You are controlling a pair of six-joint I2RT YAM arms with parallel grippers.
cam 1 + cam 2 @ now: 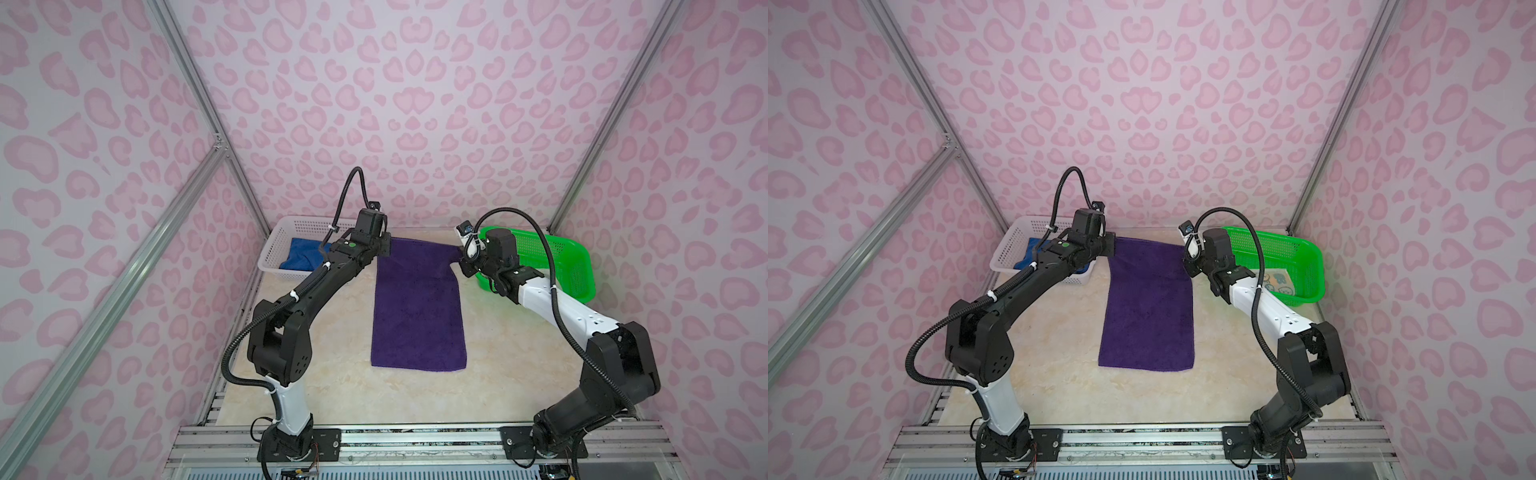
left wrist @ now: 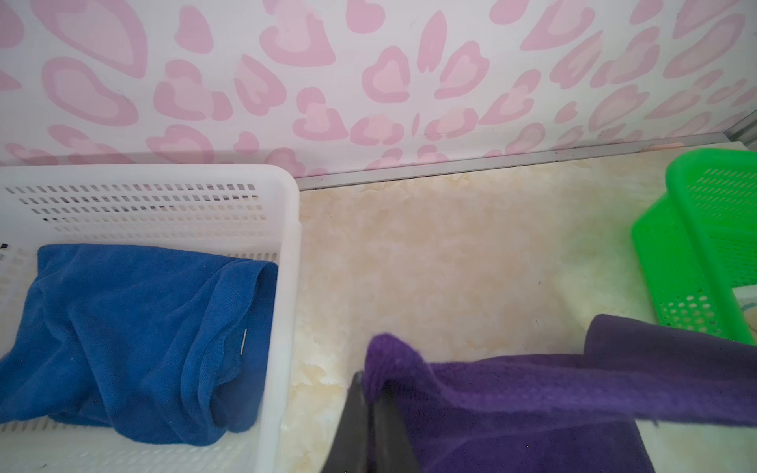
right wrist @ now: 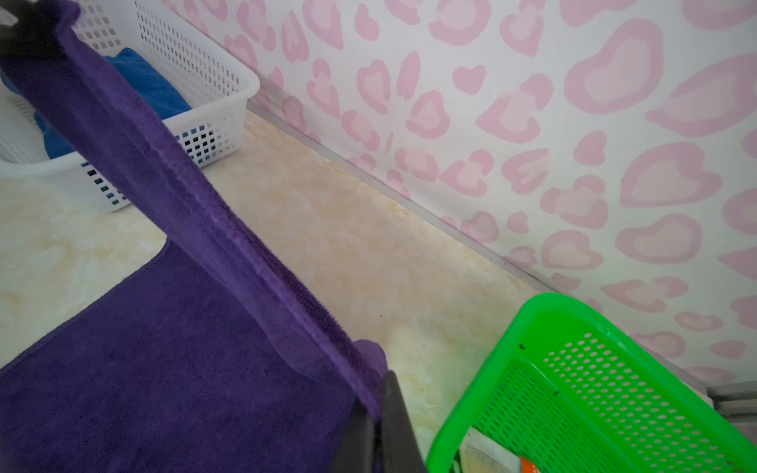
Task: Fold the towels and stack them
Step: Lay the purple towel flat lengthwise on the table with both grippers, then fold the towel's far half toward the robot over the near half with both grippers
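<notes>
left gripper [image 2: 370, 393], right gripper [image 3: 379, 399] each clenched on a far corner of purple towel [image 1: 417, 307]; edge raised taut, likely for folding.

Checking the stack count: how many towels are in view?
3. Purple towel on the table, far edge lifted; blue towel in the white basket; patterned towel in the green basket, partly hidden, maybe covering more.
</notes>
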